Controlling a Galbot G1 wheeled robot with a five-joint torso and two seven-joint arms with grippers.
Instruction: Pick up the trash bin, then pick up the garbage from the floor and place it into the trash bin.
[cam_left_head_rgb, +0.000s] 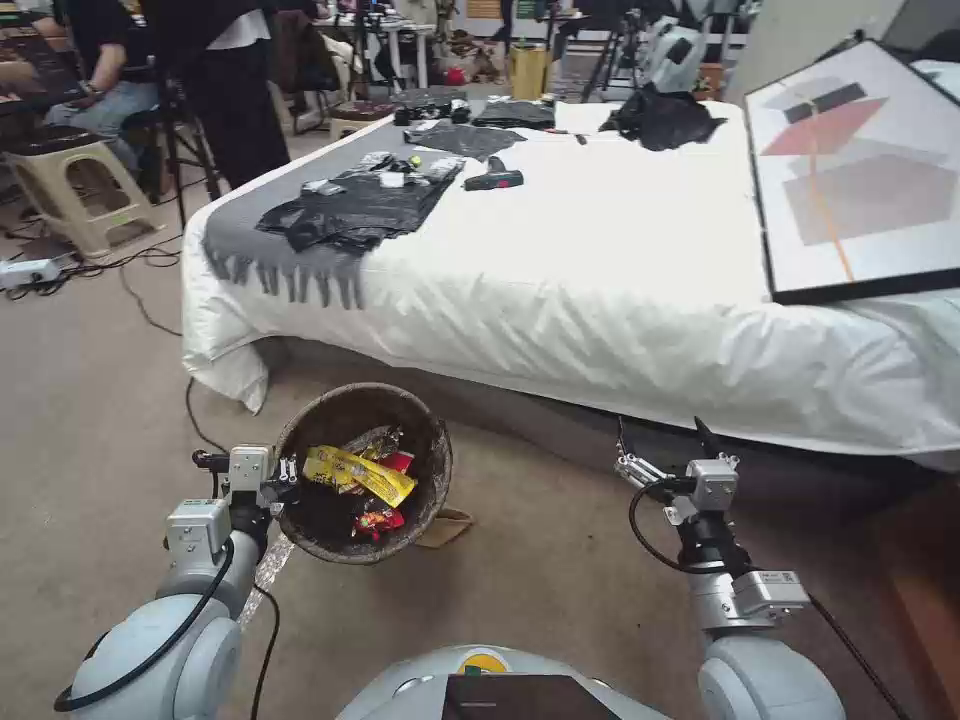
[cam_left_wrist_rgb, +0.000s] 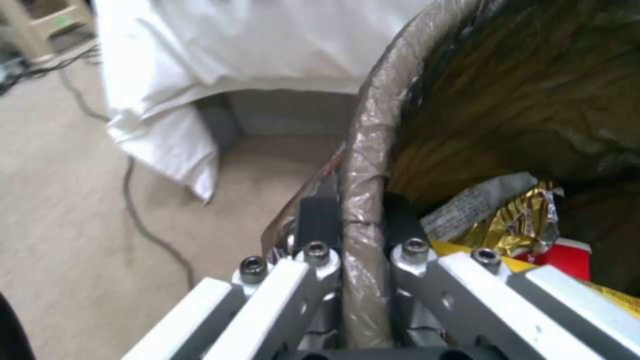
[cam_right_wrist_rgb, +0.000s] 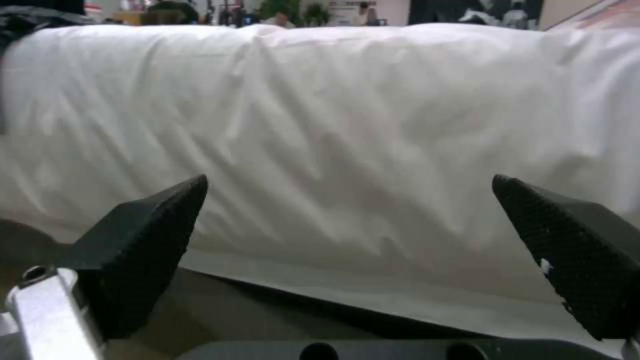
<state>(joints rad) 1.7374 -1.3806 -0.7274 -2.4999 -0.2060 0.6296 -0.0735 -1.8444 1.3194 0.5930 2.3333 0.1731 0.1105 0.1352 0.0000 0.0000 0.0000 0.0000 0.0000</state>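
My left gripper (cam_left_head_rgb: 285, 470) is shut on the left rim of the trash bin (cam_left_head_rgb: 432, 445), a round bin with a dark liner, held off the carpet and tilted so its mouth faces up toward me. In the left wrist view the fingers (cam_left_wrist_rgb: 319, 222) pinch the lined rim (cam_left_wrist_rgb: 373, 125) from both sides. Garbage lies inside: a yellow wrapper (cam_left_head_rgb: 360, 475), a red wrapper (cam_left_head_rgb: 378, 520) and a gold foil packet (cam_left_wrist_rgb: 527, 222). A flat brown paper bag (cam_left_head_rgb: 448, 527) pokes out on the floor beneath the bin. My right gripper (cam_left_head_rgb: 660, 430) hangs open and empty, facing the bed's side (cam_right_wrist_rgb: 333, 125).
A white-sheeted bed (cam_left_head_rgb: 600, 290) spans the view ahead, with black bags (cam_left_head_rgb: 350, 205) and a framed picture (cam_left_head_rgb: 860, 170) on it. A black cable (cam_left_head_rgb: 195, 410) runs over the carpet at the left. A plastic stool (cam_left_head_rgb: 65, 180) stands at the far left.
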